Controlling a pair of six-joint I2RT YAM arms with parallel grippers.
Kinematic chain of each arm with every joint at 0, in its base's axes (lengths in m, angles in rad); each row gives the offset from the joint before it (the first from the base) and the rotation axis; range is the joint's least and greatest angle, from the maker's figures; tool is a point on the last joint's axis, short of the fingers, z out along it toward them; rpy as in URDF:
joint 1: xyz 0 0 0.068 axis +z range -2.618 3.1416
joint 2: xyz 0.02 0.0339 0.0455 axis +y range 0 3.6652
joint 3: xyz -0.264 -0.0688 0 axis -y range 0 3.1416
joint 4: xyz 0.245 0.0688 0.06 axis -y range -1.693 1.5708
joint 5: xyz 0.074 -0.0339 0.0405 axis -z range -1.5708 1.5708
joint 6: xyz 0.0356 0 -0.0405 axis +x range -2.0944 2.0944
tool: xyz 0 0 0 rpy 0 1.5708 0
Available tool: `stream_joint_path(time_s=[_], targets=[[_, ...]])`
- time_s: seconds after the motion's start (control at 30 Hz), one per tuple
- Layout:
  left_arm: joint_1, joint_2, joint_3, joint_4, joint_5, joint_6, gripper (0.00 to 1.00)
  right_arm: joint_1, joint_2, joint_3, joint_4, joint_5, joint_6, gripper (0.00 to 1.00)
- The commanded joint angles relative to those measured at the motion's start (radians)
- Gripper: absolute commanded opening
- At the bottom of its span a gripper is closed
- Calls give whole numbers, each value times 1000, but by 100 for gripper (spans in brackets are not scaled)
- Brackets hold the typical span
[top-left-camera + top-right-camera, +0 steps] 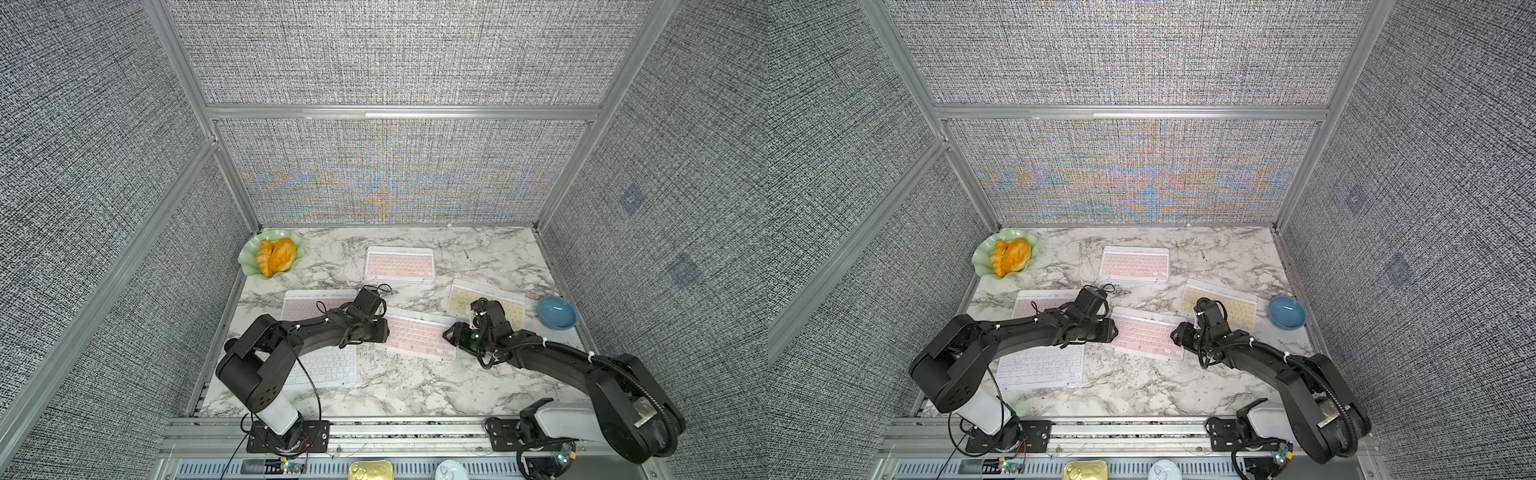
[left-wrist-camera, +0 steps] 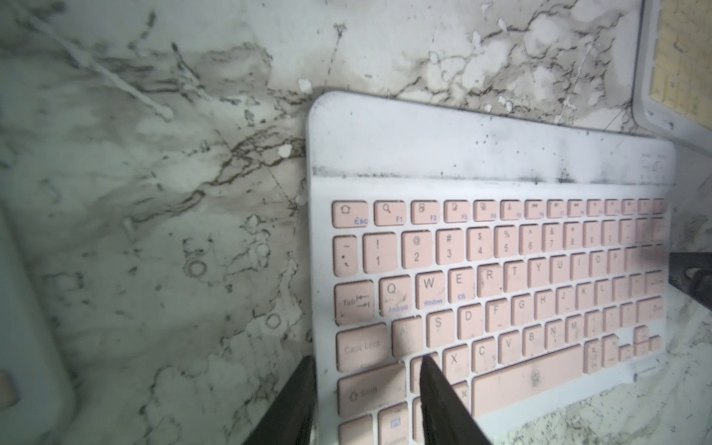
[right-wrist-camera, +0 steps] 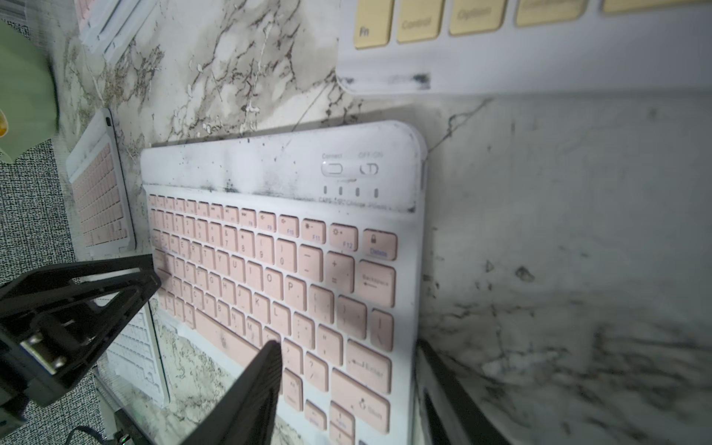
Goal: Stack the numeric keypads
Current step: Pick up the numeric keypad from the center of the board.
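Open astride edge of smudged, round-cornered pink keypad (image 2: 501, 269): tapered black left hand (image 2: 366, 358)

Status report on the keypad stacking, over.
Left end effector open astride centre pink keypad, left edge. Right end effector open, astride right edge. Yellow keypad close by.

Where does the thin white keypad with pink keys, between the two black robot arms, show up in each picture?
Top view: the pink-keyed keypad lies mid-table.
Top view: pink-keyed keypad mid-table too.
Left wrist: pink-keyed keypad close up, Esc end nearest.
Right wrist: pink-keyed keypad close up, Enter end nearest.
Shared landmark: the white yellow-keyed keypad just past its Delete corner.
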Motion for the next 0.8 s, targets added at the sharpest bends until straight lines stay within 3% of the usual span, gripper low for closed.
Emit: stream_joint_path(time_s=[0.0, 0.77], targets=[[-11, 19, -13, -67, 62, -4, 45, 3, -15, 2, 43, -83, 29, 57], [-13, 20, -55, -24, 79, 1, 45, -3, -158, -39, 7, -80, 2, 57]])
